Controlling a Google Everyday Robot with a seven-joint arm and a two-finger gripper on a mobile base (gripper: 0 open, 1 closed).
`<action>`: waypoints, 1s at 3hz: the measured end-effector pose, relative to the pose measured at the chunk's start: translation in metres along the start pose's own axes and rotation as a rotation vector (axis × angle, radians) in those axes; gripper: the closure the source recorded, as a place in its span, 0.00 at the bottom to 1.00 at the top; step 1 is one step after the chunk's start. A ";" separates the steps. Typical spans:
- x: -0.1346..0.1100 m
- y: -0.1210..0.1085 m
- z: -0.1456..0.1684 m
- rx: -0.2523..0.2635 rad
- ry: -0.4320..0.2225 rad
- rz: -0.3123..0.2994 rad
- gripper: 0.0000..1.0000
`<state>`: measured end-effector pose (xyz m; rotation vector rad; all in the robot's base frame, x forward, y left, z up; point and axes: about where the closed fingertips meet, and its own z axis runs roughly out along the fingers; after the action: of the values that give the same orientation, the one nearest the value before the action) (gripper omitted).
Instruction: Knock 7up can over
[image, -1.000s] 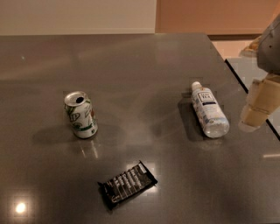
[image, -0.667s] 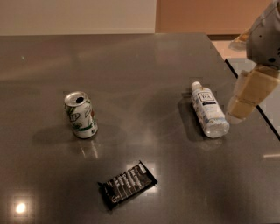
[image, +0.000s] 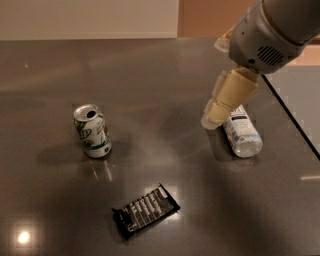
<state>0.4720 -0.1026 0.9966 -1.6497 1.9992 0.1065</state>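
Observation:
The 7up can (image: 92, 131) stands upright on the dark table (image: 150, 75) at the left, white and green with a silver top. My gripper (image: 212, 119) hangs from the grey arm at the upper right, well to the right of the can and above the table. Its cream fingers (image: 227, 97) point down and to the left, in front of the cap end of the lying bottle. Nothing is held in it.
A clear plastic bottle with a white label (image: 241, 134) lies on its side at the right, just behind the gripper. A black snack packet (image: 145, 210) lies flat near the front. The table's right edge (image: 295, 125) runs diagonally past the bottle.
The arm has swung in from the right edge toward the left, so the gripper now sits over the bottle's cap end. The can, bottle and packet have not moved.

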 end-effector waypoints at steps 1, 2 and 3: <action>-0.037 0.005 0.038 -0.038 -0.102 -0.003 0.00; -0.060 0.008 0.061 -0.062 -0.166 -0.005 0.00; -0.134 0.039 0.120 -0.171 -0.331 -0.056 0.00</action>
<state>0.4921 0.0726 0.9436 -1.6649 1.7307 0.5079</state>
